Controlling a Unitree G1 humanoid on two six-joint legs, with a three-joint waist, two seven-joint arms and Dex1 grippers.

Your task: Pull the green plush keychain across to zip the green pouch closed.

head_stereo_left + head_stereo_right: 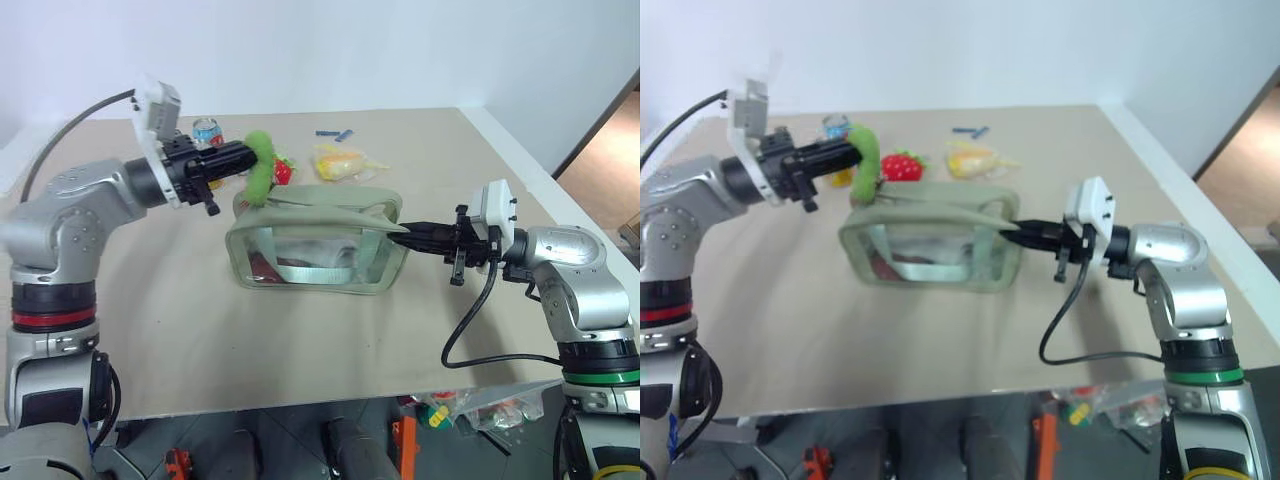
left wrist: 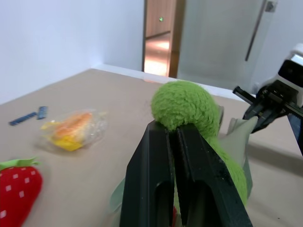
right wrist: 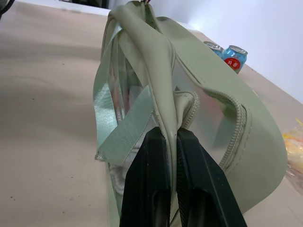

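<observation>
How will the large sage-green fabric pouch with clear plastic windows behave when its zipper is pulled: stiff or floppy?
Probably floppy: the sage-green fabric pouch sags and folds at its top where the right gripper pinches its end. It looks light, so it may slide or lift as the left gripper pulls the lime-green plush keychain, which seems soft and squashes.

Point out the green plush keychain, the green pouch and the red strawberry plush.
green plush keychain (image 1: 259, 170), left eye view, its curled middle.
green pouch (image 1: 300, 250), left eye view, its clear front window.
red strawberry plush (image 1: 902, 167), right eye view, its red body.
</observation>
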